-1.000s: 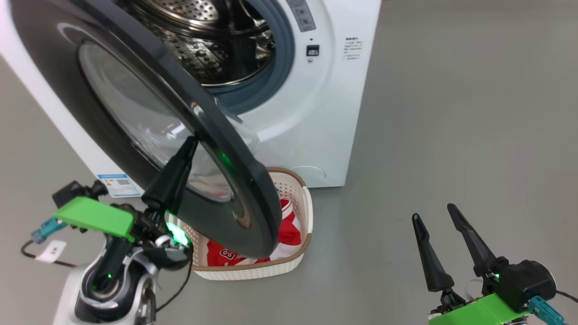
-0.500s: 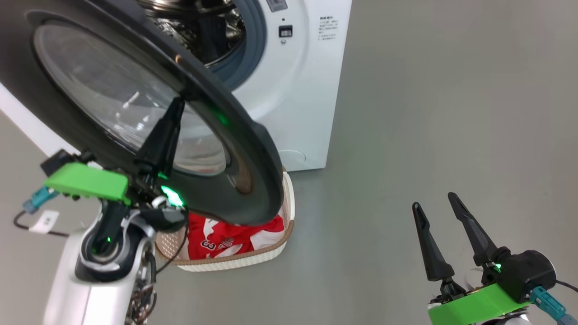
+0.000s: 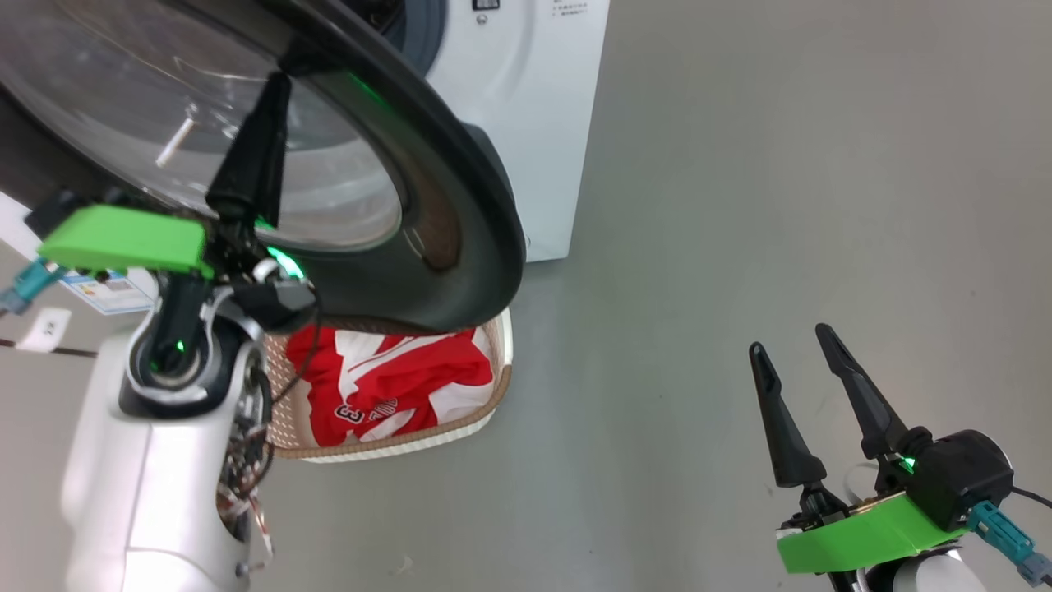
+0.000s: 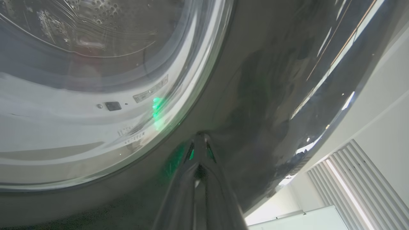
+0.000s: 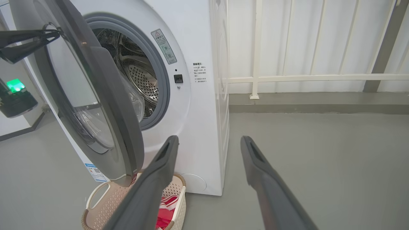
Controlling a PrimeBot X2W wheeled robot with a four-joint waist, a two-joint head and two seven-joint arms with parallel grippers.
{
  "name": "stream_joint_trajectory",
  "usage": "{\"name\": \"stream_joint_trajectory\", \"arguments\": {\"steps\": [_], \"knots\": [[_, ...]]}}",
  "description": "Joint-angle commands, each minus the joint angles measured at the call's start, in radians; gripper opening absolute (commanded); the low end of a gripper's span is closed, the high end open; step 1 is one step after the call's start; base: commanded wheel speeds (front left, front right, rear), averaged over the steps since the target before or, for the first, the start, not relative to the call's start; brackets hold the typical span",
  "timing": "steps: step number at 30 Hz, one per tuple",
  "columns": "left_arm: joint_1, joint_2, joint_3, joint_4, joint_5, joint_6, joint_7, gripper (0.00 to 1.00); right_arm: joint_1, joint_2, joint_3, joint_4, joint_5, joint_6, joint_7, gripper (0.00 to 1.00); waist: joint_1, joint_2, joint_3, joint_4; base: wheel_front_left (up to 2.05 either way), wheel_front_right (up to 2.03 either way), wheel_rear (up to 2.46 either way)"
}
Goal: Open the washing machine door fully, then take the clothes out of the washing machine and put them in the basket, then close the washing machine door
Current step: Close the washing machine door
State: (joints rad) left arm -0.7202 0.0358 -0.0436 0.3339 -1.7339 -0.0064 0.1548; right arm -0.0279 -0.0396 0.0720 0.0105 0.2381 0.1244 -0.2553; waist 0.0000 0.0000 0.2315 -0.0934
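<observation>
The washing machine door [image 3: 460, 205] stands partly open over the basket [image 3: 500, 380], its glass bowl facing the steel drum [image 5: 140, 80] of the white washing machine [image 3: 526, 123]. My left gripper [image 3: 277, 80] is shut, with nothing between its fingers. Its tip [image 4: 199, 137] presses on the door's [image 4: 271, 80] glossy black outer ring beside the window. The red and white clothes [image 3: 386, 378] lie in the basket, partly under the door's edge. My right gripper [image 3: 789, 341] is open and holds nothing, low at the right over bare floor. In its wrist view the right gripper [image 5: 209, 140] points at the machine [image 5: 204, 111].
Grey floor [image 3: 740, 164] stretches to the right of the machine. A white railing [image 5: 303, 76] and a slatted wall stand behind it. The basket [image 5: 105, 198] sits against the machine's front, under the door [image 5: 105, 105]. A blue label [image 5: 95, 172] is low on the front.
The head camera has moved, shifting the whole picture. The door's free edge now stands nearer the machine's front, with my shut left gripper still against it. The right gripper keeps its pose.
</observation>
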Motion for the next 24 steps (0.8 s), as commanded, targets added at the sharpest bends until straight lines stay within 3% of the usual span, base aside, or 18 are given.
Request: {"name": "stream_joint_trajectory", "arguments": {"steps": [1, 24], "knots": [[-0.058, 0.026, 0.030, -0.006, 0.017, -0.019, -0.011, 0.00, -0.037, -0.011, 0.020, -0.027, 0.012, 0.006, -0.006, 1.00, 0.0000, 0.0000, 0.020, -0.014, 0.00, 0.00, 0.00], [-0.304, 0.027, 0.035, 0.194, 0.053, -0.087, -0.040, 0.00, -0.075, -0.011, 0.027, -0.039, 0.016, 0.006, -0.006, 1.00, 0.0000, 0.0000, 0.122, -0.057, 0.00, 0.00, 0.00]]}}
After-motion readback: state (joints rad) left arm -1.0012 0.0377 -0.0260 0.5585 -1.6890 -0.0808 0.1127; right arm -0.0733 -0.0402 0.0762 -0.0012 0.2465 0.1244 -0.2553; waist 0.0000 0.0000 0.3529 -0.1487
